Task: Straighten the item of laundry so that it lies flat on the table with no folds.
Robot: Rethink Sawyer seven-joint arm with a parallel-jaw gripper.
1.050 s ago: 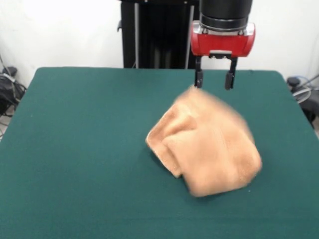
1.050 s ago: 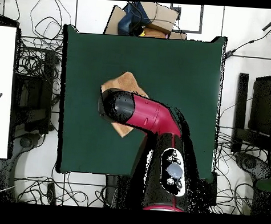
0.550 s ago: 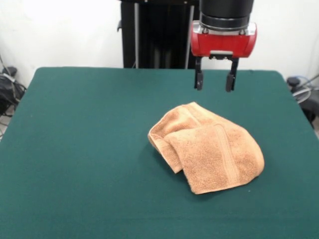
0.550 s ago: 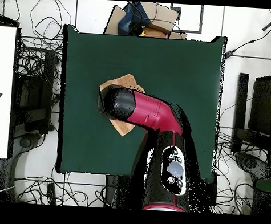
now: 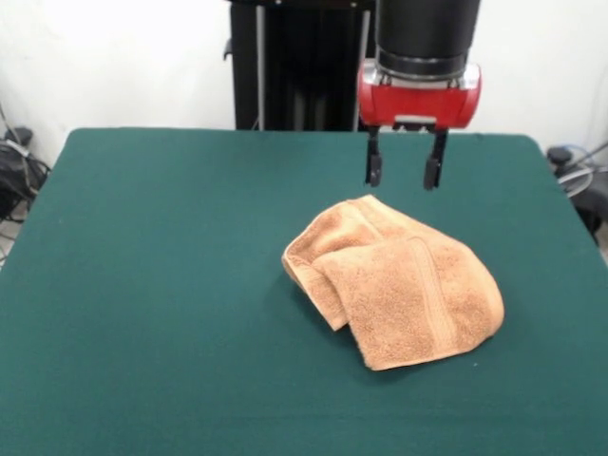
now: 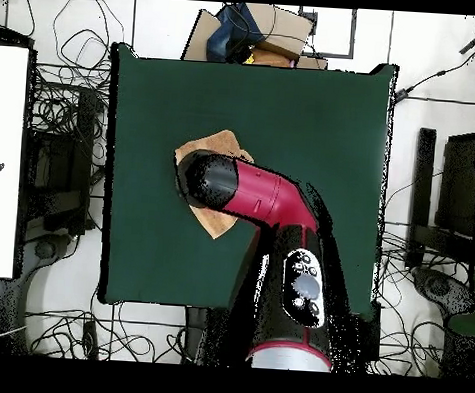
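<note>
While my claw (image 5: pixel 403 171) hangs released and empty, its 2 fingers parted, above the dark green table (image 5: pixel 161 285), the orange-tan terry towel (image 5: pixel 394 280) lies crumpled just at its 6 o'clock in the front view, folded over itself with 1 woven band showing on top.

Red arm (image 6: pixel 266 201) covers much of the towel (image 6: pixel 217 144).

Dark green table (image 5: pixel 142 285), one thing on it — a folded, rumpled orange-tan towel (image 5: pixel 399 285), right of centre
</note>
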